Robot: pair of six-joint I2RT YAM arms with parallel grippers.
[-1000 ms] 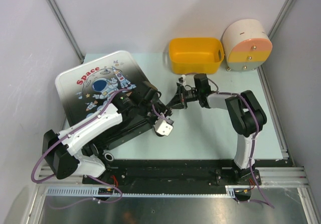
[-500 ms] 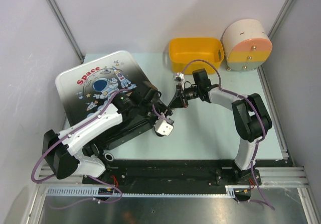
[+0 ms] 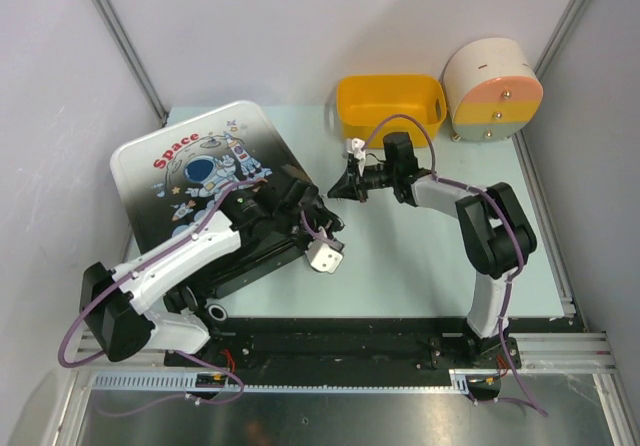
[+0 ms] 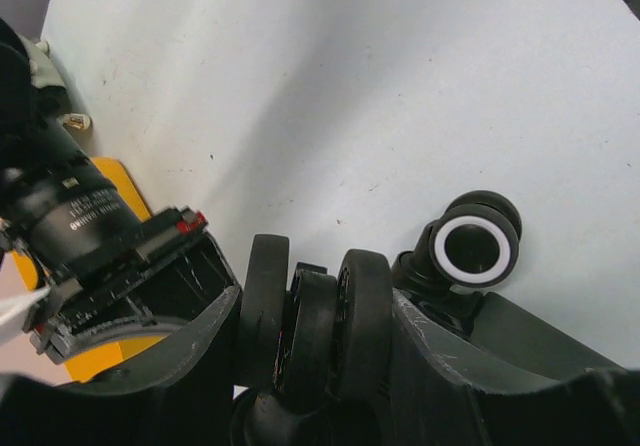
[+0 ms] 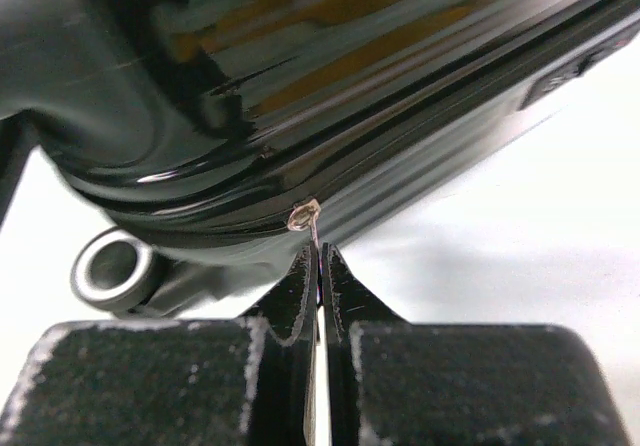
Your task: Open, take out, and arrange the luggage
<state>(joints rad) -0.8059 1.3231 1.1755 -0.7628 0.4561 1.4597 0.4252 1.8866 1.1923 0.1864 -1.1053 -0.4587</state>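
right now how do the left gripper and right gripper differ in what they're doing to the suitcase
The left gripper straddles a black double wheel, its fingers spread wide around it. The right gripper is pinched almost fully closed on the thin zipper pull. The left gripper works at the wheeled end, and the right gripper at the seam of the glossy shell. Both hold parts of the same suitcase.

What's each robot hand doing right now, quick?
The left hand is closed on a suitcase wheel.
The right hand is closed, pinching the zipper pull.
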